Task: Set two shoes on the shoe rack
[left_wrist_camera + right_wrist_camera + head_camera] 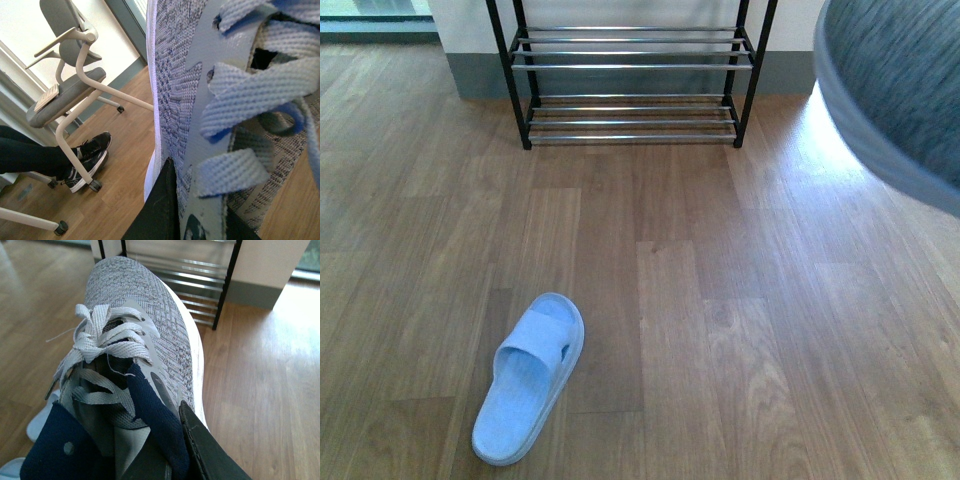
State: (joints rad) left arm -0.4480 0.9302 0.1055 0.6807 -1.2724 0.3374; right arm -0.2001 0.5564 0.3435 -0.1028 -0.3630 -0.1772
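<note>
- The right end effector (170, 452) is pinching the right-held shoe (145, 305) at its navy collar, one black finger pressed against the outer side by the heel.
- This shoe's long axis runs straight away from the end effector. Its toe leads toward the shoe rack (200, 290), which stands beyond it on the floor (260, 370).
- In the front view the shoe rack (630, 65) is at 12 o'clock, its chrome bars running 9 to 3, so the shoe would go in toe first across the bars.
- The blurred grey mass at 2 o'clock (910, 90) is most likely this same shoe, held high and close to the camera.
- The left end effector (200, 205) is clamped on the left-held shoe (175, 75) by the laces. No rack shows in its view, only a chair (70, 85), so I cannot tell its heading.
- I judge the right arm the nearer one.
- A blue slipper (530, 375) lies at 7 o'clock, well clear of the path.
</note>
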